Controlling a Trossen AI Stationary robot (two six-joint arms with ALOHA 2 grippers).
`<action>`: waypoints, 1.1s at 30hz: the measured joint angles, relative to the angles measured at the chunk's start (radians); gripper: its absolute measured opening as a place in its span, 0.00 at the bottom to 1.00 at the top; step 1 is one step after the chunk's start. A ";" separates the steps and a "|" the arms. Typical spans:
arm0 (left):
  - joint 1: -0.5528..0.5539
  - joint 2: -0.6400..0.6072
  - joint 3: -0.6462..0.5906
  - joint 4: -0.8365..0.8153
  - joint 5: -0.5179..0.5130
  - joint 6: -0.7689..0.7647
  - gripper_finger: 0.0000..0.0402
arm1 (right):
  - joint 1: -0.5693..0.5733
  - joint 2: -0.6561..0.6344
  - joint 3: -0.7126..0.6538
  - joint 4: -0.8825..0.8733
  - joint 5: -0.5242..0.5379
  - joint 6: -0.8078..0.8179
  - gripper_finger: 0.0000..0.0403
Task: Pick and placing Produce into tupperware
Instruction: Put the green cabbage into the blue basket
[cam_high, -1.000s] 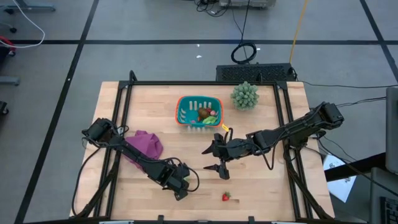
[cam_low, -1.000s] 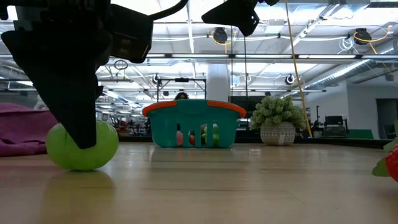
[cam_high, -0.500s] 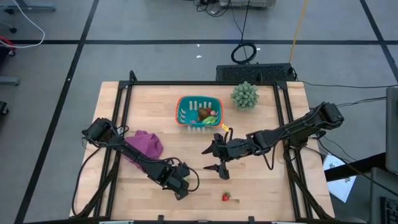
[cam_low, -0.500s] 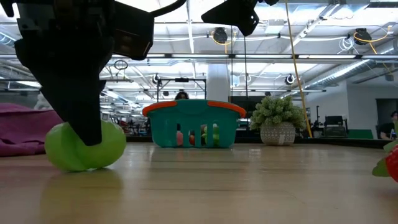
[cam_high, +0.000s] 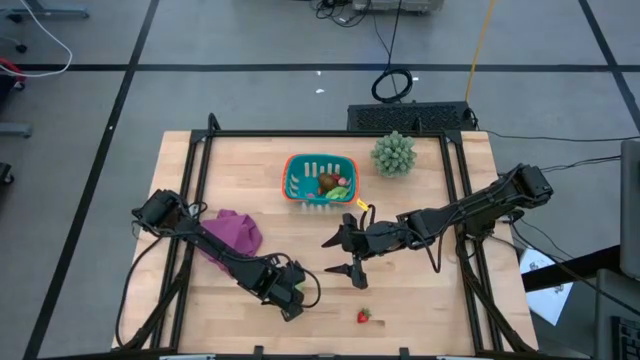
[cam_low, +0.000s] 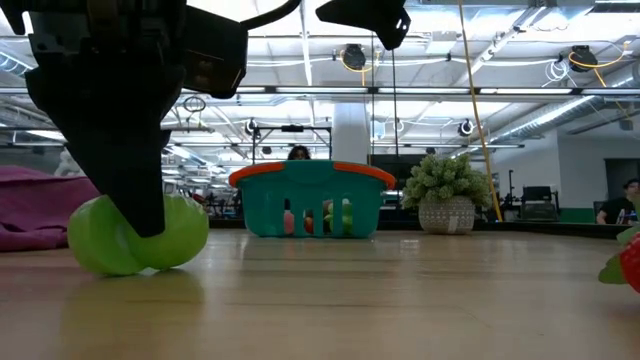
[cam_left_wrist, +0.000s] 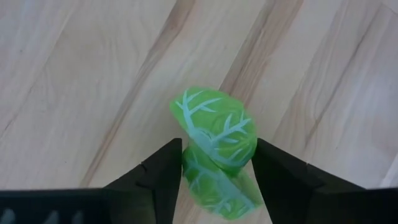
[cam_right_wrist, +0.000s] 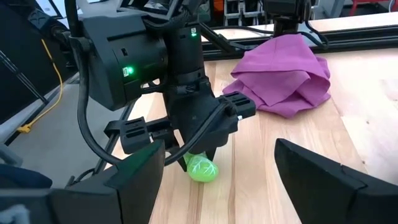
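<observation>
One teal slotted plastic basket with orange rim (cam_high: 320, 178), one crumpled purple cloth (cam_high: 236, 232), one spiky pale-green plant ball (cam_high: 393, 154), one veined green toy cabbage (cam_left_wrist: 217, 149), one small red toy strawberry (cam_high: 363, 316), two dark robot arms.

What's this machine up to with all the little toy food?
It is putting toy produce into the teal basket, which already holds a few pieces. The left tool is down at the table's front, its fingers closed against the sides of a green leafy piece that sits squashed on the wood. The right tool hangs open in the middle, holding nothing. A strawberry lies loose near the front edge. A purple cloth and a spiky plant sit aside.
</observation>
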 joint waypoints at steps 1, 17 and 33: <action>0.000 0.000 0.000 0.000 0.002 0.000 0.47 | 0.000 0.000 0.000 0.000 0.000 -0.002 0.73; 0.006 -0.125 -0.002 -0.062 -0.066 0.032 0.46 | -0.002 0.000 0.000 0.004 0.000 -0.023 0.73; 0.302 -0.357 0.000 -0.217 -0.353 0.400 0.46 | -0.007 -0.113 0.000 0.053 0.000 -0.089 0.73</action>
